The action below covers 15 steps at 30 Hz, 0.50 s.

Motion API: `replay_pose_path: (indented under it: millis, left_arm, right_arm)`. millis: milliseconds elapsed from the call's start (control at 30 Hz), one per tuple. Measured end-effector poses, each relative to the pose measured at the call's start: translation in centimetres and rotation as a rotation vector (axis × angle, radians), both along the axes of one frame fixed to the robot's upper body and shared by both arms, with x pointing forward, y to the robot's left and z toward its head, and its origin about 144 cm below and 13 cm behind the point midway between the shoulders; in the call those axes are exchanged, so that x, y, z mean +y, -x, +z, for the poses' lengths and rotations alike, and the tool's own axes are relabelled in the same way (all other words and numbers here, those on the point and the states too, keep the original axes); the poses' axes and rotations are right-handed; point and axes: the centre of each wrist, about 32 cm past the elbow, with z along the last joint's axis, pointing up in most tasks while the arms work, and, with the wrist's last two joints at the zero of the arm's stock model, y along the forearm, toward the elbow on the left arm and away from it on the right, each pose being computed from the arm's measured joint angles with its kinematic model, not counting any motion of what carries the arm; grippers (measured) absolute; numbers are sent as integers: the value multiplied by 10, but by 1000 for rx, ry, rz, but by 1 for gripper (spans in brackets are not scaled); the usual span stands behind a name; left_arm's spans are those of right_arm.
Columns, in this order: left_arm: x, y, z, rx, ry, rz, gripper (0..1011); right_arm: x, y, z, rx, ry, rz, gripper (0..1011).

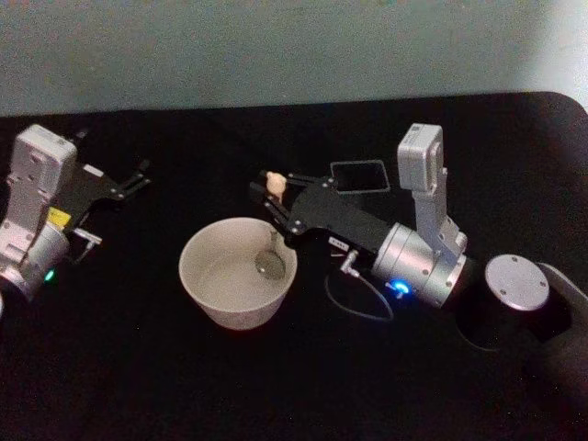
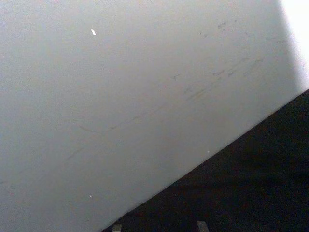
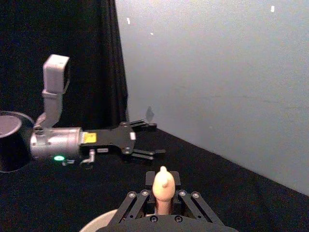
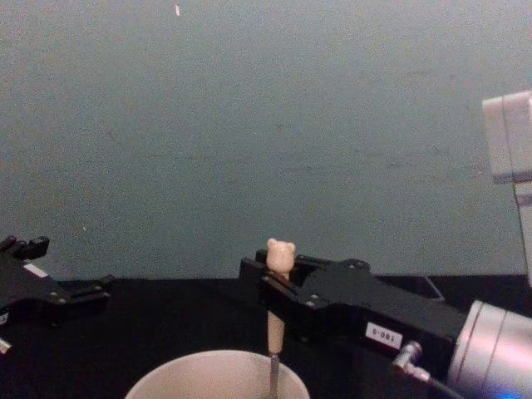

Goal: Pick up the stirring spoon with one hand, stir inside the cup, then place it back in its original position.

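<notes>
The stirring spoon (image 1: 270,264) stands almost upright, its metal bowl down inside the cream cup (image 1: 234,308) near the right wall. Its bear head (image 1: 274,181) sticks up above my right gripper (image 1: 273,206), which is shut on the wooden handle. The chest view shows the same grip: spoon (image 4: 275,332), right gripper (image 4: 273,293), cup rim (image 4: 218,364) below. In the right wrist view the bear head (image 3: 162,185) rises between the fingers. The dark grey holder (image 1: 359,191) stands behind the right gripper. My left gripper (image 1: 136,180) hovers open at the far left, well away from the cup.
The table is covered in black cloth, and a pale wall runs along its back edge. A loose cable (image 1: 354,299) loops under the right wrist. My right arm's round silver joint (image 1: 515,281) sits at the right. In the right wrist view the left gripper (image 3: 147,140) hovers farther off.
</notes>
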Motion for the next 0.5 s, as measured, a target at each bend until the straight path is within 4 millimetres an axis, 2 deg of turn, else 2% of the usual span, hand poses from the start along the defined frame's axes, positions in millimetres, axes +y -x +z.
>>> replay_pose_path:
  millis: [500]
  left_arm:
    - [0,0,0,0,0,0,1001]
  right_arm:
    - [12,13,0,12,-10,54,187]
